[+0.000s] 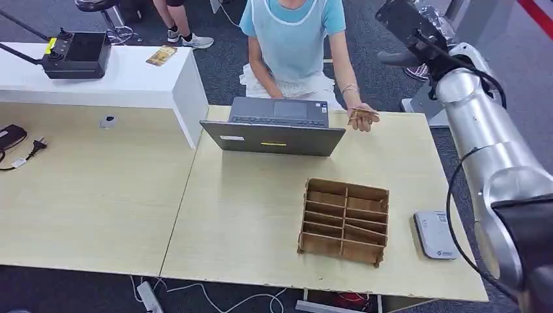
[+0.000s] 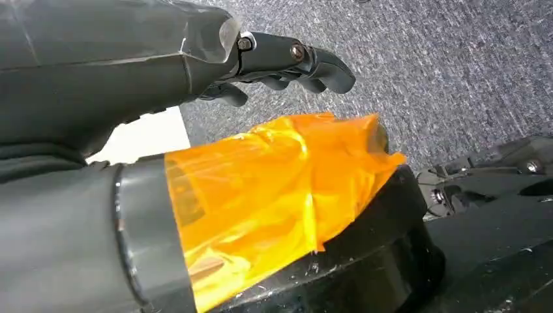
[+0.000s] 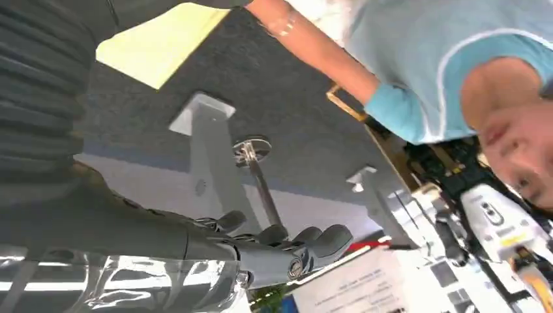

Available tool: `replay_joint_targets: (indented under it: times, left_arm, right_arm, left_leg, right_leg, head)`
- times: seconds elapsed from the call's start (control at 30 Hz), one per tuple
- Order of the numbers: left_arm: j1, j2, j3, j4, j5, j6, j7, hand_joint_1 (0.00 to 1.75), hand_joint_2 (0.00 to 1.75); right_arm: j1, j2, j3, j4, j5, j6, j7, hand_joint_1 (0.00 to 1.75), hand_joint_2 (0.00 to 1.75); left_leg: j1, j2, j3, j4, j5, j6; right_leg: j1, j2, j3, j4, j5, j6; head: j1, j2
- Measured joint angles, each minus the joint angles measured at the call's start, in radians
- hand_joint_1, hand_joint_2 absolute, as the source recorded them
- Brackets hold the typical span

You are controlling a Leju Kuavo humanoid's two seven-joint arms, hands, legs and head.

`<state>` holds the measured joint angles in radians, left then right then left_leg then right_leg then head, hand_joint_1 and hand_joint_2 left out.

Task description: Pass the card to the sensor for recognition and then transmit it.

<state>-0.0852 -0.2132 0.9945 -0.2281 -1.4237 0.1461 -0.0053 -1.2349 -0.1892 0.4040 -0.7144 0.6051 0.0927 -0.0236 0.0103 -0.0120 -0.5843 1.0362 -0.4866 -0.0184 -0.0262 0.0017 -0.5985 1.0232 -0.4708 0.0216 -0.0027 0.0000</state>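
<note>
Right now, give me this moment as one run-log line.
stage: pre-handover | card: in person's hand by laptop | right hand: raised, holding nothing | left hand: hanging, holding nothing | sensor: untouched, beside wooden organizer

On the table (image 1: 248, 215), the laptop (image 1: 274, 127) sits behind the divided wooden box (image 1: 344, 222), the sensor (image 1: 435, 235) right of it.

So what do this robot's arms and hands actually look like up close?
The right arm is a chain of rounded silver tubes with a thin black cable looping alongside it. Each wrist has a grey ribbed cover and a glossy clear film. The left hand and right hand have dark grey, jointed fingers with small metal screws showing. Crumpled orange film wraps a part near the left hand.
</note>
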Motion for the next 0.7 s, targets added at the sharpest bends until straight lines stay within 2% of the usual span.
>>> replay_joint_targets:
  times: [0.2, 0.33, 0.57, 0.7]
  left_arm:
    - [0.001, 0.001, 0.0, 0.0, 0.013, 0.011, -0.006, 0.0, 0.0]
    - [0.003, 0.004, 0.0, 0.0, 0.02, 0.016, -0.006, 0.0, 0.0]
    - [0.008, 0.01, 0.001, 0.0, 0.027, 0.022, -0.005, 0.0, 0.0]
    - [0.008, 0.01, 0.002, 0.0, 0.031, 0.026, -0.01, 0.0, 0.0]
  right_arm:
    - [0.023, -0.025, -0.049, -0.125, -0.138, 0.063, -0.033, 0.0, 1.75]
    - [0.076, -0.041, -0.095, -0.238, -0.312, 0.141, -0.05, 0.0, 1.75]
    - [0.246, -0.09, -0.186, -0.452, -0.753, 0.249, -0.041, 0.0, 1.75]
    - [0.365, -0.124, -0.225, -0.565, -0.955, 0.285, -0.045, 0.0, 1.75]
  left_leg:
    - [0.0, 0.0, 0.0, 0.0, 0.0, 0.0]
    - [0.0, 0.0, 0.0, 0.0, 0.0, 0.0]
    - [0.0, 0.0, 0.0, 0.0, 0.0, 0.0]
    - [0.0, 0.0, 0.0, 0.0, 0.0, 0.001]
  right_leg:
    - [0.0, 0.0, 0.0, 0.0, 0.0, 0.0]
    - [0.0, 0.0, 0.0, 0.0, 0.0, 0.0]
    - [0.0, 0.0, 0.0, -0.001, 0.0, 0.0]
    - [0.0, 0.0, 0.0, -0.001, 0.0, 0.0]
  head:
    - [0.0, 0.0]
    - [0.0, 0.0]
    - [0.0, 0.0]
    - [0.0, 0.0]
